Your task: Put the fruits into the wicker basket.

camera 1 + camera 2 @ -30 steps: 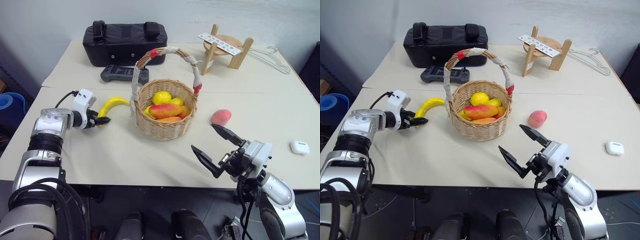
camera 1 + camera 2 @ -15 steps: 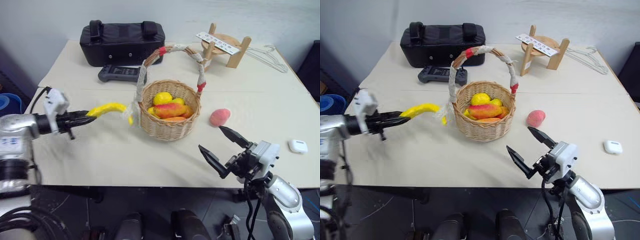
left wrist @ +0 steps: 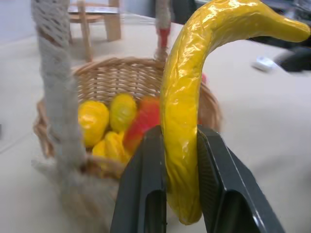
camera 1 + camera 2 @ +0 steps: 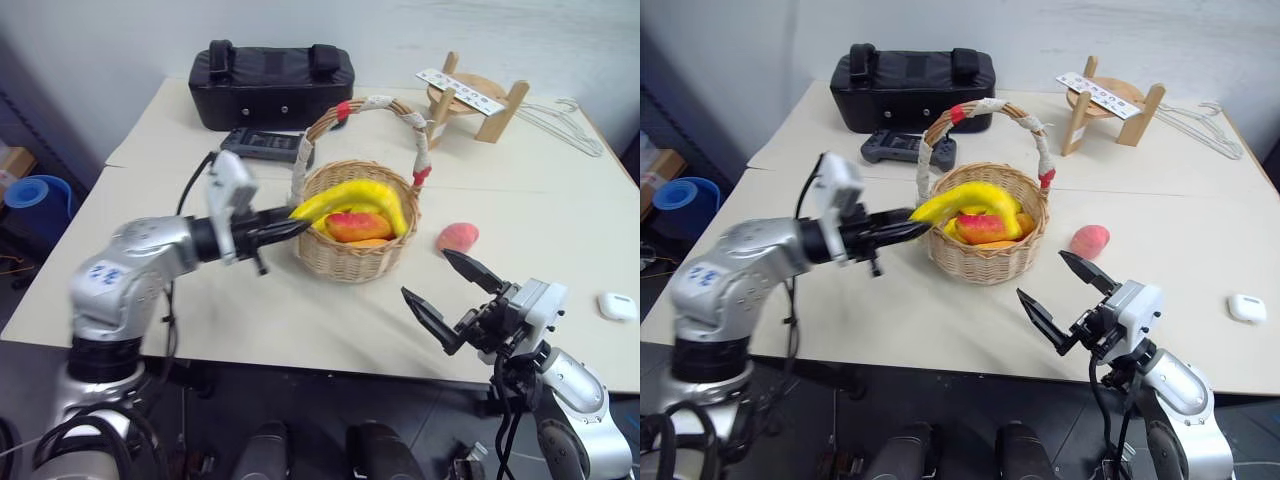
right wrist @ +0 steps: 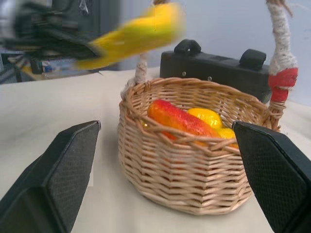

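Observation:
My left gripper (image 4: 288,229) is shut on the lower end of the curved yellow banana (image 4: 355,197) and holds it level in the air. The banana arches over the near rim of the wicker basket (image 4: 358,256), beside its cloth-wrapped handle (image 4: 300,170). In the left wrist view the banana (image 3: 187,111) stands between the fingers (image 3: 146,189). Inside the basket lie a red-orange mango (image 4: 358,226) and yellow fruits (image 3: 93,122). A pinkish peach (image 4: 457,237) rests on the table right of the basket. My right gripper (image 4: 424,272) hovers open near the front edge, below the peach, holding nothing.
A black zippered bag (image 4: 272,72) and a dark controller (image 4: 265,145) sit behind the basket. A wooden stand (image 4: 475,95) and a wire hanger (image 4: 570,125) are at the back right. A white earbud case (image 4: 618,305) lies at the far right. A blue bin (image 4: 35,190) stands off the table's left.
My left gripper closed on the banana on the table, lifted it and swung it right, so it now hangs over the basket. The right gripper stayed put. The camera view shifted.

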